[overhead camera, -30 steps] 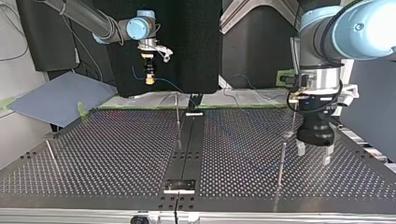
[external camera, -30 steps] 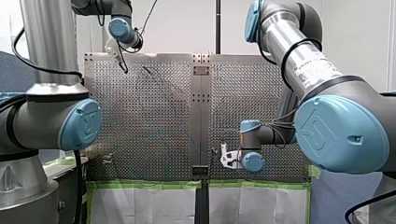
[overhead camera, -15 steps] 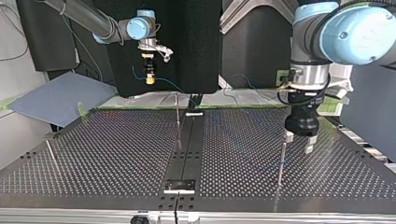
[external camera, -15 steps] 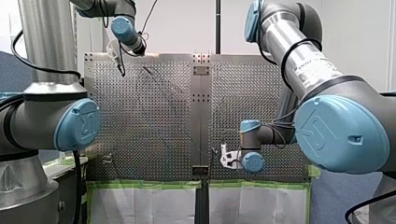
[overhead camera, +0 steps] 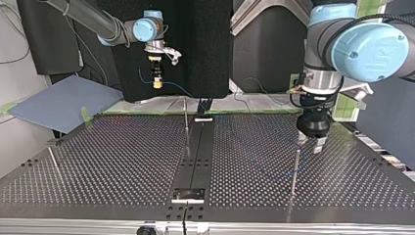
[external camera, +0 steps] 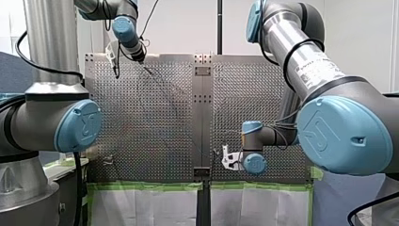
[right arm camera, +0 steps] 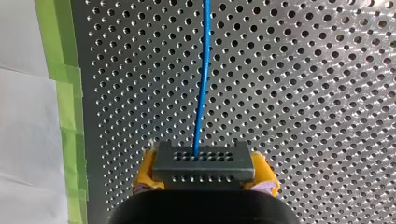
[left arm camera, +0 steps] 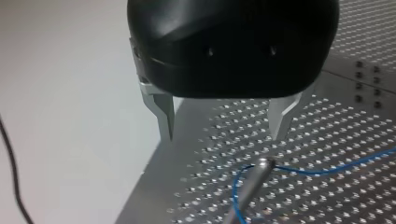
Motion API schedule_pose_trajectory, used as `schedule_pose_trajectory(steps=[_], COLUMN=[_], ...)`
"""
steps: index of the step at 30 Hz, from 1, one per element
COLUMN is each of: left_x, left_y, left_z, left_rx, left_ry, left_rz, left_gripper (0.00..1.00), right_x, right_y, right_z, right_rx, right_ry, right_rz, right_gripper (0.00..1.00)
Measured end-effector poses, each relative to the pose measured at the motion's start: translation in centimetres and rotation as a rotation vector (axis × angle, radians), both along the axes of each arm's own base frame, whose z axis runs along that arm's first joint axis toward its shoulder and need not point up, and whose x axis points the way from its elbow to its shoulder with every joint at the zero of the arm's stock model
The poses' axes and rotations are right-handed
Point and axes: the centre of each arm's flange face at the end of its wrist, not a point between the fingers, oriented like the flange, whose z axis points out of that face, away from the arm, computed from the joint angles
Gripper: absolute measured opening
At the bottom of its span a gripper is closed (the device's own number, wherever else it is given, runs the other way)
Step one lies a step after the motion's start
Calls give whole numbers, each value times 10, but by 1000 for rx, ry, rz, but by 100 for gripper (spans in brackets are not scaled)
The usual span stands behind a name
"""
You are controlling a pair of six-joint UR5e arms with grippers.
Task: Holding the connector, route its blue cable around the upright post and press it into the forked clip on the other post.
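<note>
In the right wrist view my right gripper (right arm camera: 204, 176) has its yellow pads shut on a dark grey connector (right arm camera: 204, 160). A blue cable (right arm camera: 201, 84) leaves the connector and runs ahead over the perforated plate. The top view shows this gripper (overhead camera: 156, 82) held high at the back left with the connector. My left gripper (left arm camera: 224, 133) stands open, its metal fingers (left arm camera: 164, 114) empty, just above a thin upright post (left arm camera: 256, 175) that the blue cable (left arm camera: 327, 169) bends around. In the top view it (overhead camera: 310, 145) hovers over that post at the right.
Another thin post (overhead camera: 185, 117) rises at the middle of the table, and a leaning one (overhead camera: 54, 161) at the top view's left. A dark rail (overhead camera: 195, 156) splits the perforated table (overhead camera: 122, 161). Green tape (external camera: 146, 186) edges the near side in the front view.
My left gripper has moved back and leftward in the top view to above the right post. My right arm has held still.
</note>
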Motion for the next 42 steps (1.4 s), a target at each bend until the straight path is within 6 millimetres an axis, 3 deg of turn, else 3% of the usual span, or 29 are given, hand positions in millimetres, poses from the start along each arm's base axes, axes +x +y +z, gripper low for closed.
schedule_pose_trajectory(steps=[30,42], left_x=[-28,-32], left_y=[5,4], left_z=[-17,-16], left_rx=[258,312], left_ry=[248,262], left_rz=[-31,-49], left_gripper=[100,100], right_x=[0,0], right_y=[1,1], right_z=[-1,-1], right_rx=[5,6], right_ry=[8,8], right_rz=[2,3], right_gripper=[0,0])
